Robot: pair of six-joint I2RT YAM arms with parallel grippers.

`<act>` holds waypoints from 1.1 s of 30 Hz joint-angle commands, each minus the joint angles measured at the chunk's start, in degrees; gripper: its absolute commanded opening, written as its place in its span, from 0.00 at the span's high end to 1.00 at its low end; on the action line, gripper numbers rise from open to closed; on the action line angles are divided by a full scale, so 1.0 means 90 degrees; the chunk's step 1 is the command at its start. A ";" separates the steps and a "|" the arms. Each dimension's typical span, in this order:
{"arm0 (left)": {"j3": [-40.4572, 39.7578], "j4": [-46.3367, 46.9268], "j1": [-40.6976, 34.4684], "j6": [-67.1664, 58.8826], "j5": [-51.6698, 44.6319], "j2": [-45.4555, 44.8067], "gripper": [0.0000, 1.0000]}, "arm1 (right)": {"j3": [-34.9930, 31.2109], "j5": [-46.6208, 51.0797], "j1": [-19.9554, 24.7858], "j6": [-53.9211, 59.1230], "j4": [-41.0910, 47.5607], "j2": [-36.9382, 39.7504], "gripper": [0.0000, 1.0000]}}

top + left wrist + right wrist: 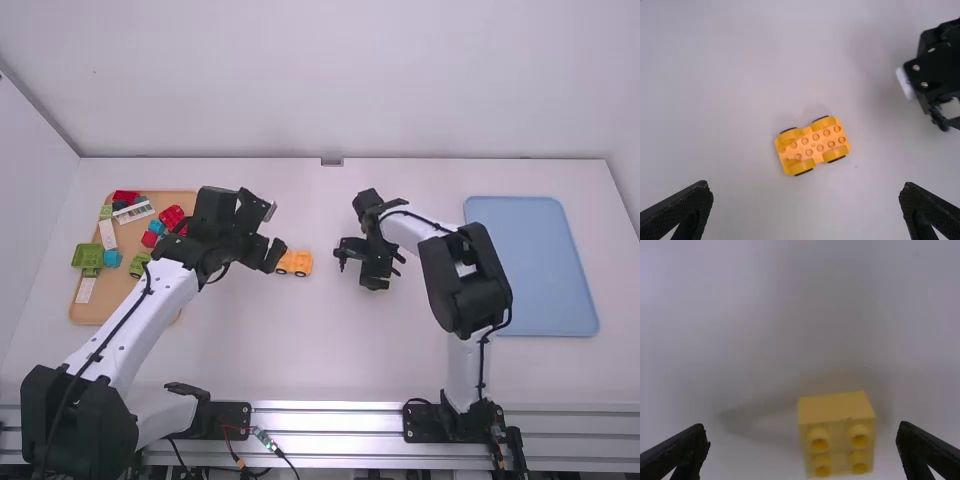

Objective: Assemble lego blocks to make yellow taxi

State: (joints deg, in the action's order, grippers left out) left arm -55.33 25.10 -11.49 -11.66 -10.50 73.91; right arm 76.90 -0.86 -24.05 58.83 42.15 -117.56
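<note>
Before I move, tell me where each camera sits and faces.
High view: above and behind the arms, facing forward and down onto the table; left arm and right arm show.
Left wrist view: on that wrist, facing down at the orange wheeled base; open left hand and right arm show.
Right wrist view: likewise, over the yellow block; open right hand shows.
High and left wrist views share the orange wheeled base.

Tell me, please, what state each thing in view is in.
Car base, upright, studs uncovered
Yellow block, unclamped, apart from the base
Left gripper, open, holding nothing
Right gripper, open, fingers either side of the block
Wooden tray, holding blocks
Blue tray, lying flat
</note>
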 commanded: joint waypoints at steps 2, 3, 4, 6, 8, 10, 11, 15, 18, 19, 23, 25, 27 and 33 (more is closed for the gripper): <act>0.0032 0.0042 -0.0027 0.0131 0.0826 -0.0107 0.01 | 0.0335 -0.0695 -0.0022 -0.0029 0.0019 0.1006 0.01; 0.0032 0.0188 -0.0027 0.0751 0.1221 -0.0107 0.01 | 0.0333 -0.0988 0.0049 -0.0034 0.0024 0.1236 0.01; 0.0034 0.0219 -0.0024 0.0821 0.1367 -0.0107 0.01 | 0.0335 -0.1161 0.0100 -0.0032 0.0046 0.1363 0.01; 0.0044 0.0311 -0.0027 0.0231 0.1401 -0.0095 0.01 | 0.0323 -0.1681 0.0311 -0.0073 0.0080 0.1732 0.01; 0.0044 0.0248 -0.0024 -0.0384 0.1047 -0.0068 0.01 | 0.0323 -0.2033 0.0464 -0.0087 0.0117 0.1902 0.01; 0.0066 0.0081 -0.0024 -0.1187 0.0515 -0.0022 0.01 | 0.0321 -0.2463 0.0651 0.0044 0.0267 0.2035 0.01; 0.0083 0.0005 -0.0024 -0.1671 0.0255 0.0019 0.01 | 0.0321 -0.2718 0.0770 0.0177 0.0386 0.2084 0.01; 0.0134 -0.0024 -0.0022 -0.2921 -0.0292 0.0177 0.01 | 0.0192 -0.3186 0.1073 0.0204 0.0347 0.2113 0.01; 0.0146 -0.0007 -0.0019 -0.3725 -0.0853 0.0398 0.01 | -0.0039 -0.3436 0.1273 0.0219 0.0095 0.2128 0.01; 0.0143 -0.0002 -0.0019 -0.4189 -0.1161 0.0544 0.01 | -0.0180 -0.3487 0.1353 0.0124 -0.0146 0.2137 0.01; 0.0143 -0.0318 -0.0015 -0.4551 -0.1227 0.0957 0.01 | -0.0709 -0.3424 0.1479 -0.0503 -0.1151 0.2324 0.01; 0.0131 -0.0485 0.0109 -0.4808 -0.1528 0.1251 0.01 | -0.1154 -0.3240 0.1452 -0.0857 -0.1855 0.2589 0.01; 0.0102 -0.0451 0.0248 -0.5075 -0.1977 0.1421 0.01 | -0.1547 -0.3038 0.1455 -0.0979 -0.2322 0.2861 0.01; 0.0061 -0.0296 0.1018 -0.5675 -0.3121 0.1615 0.01 | -0.2885 -0.2919 0.1467 -0.0964 -0.3160 0.4015 0.01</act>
State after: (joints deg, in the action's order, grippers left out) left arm -54.89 22.41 -3.11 -59.09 -32.86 88.51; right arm 51.88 -27.22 -10.81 50.89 13.43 -83.31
